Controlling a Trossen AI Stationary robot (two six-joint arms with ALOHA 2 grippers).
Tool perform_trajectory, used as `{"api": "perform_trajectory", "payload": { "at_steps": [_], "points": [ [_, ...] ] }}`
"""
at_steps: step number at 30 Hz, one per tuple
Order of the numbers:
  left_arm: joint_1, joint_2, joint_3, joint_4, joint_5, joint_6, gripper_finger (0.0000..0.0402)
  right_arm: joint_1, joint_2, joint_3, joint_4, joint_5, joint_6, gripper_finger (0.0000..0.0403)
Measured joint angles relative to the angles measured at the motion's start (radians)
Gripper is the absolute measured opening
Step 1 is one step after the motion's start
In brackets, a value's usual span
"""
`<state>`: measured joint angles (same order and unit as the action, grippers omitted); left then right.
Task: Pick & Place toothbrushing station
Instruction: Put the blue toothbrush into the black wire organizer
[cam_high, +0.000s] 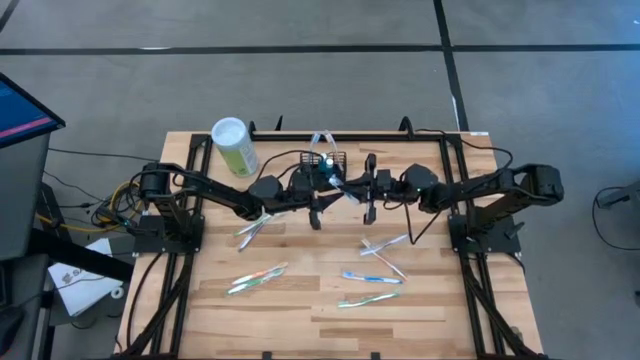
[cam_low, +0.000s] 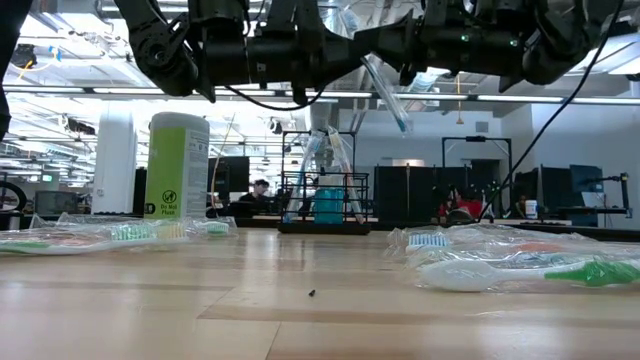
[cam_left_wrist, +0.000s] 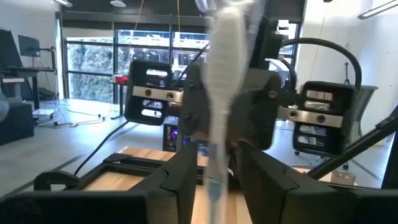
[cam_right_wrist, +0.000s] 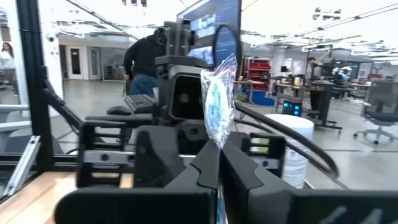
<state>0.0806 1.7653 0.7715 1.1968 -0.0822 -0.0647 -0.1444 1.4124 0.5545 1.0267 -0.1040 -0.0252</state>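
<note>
The toothbrushing station (cam_high: 331, 160) sits at the middle of the surface's (cam_high: 300, 300) far edge, long axis along that edge, open top up. Above the surface just before it, right gripper (cam_high: 367, 205) clamps one wrapped toothbrush (cam_left_wrist: 219, 93) and left gripper is closing around it.

My left gripper (cam_left_wrist: 214, 177) is closing around a wrapped toothbrush (cam_left_wrist: 225, 74) upright, the other arm (cam_left_wrist: 261, 106) close behind.
</note>
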Motion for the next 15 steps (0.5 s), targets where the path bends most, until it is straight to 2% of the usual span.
{"api": "perform_trajectory", "payload": {
  "at_steps": [4, 8, 15],
  "points": [
    [0.001, 0.0, 0.0, 0.004, 0.0, 0.0, 0.007, 0.0, 0.0, 0.0, -0.001, -0.002, 0.007, 0.0],
    [0.001, 0.0, 0.0, 0.009, -0.001, 0.012, 0.0019, 0.0, 0.0, 0.0, -0.002, -0.002, 0.007, 0.0],
    [0.001, 0.0, 0.0, 0.01, 0.003, 0.013, 0.001, 0.0, -0.002, 0.0, -0.018, -0.002, 0.007, 0.0]
  ]
}}
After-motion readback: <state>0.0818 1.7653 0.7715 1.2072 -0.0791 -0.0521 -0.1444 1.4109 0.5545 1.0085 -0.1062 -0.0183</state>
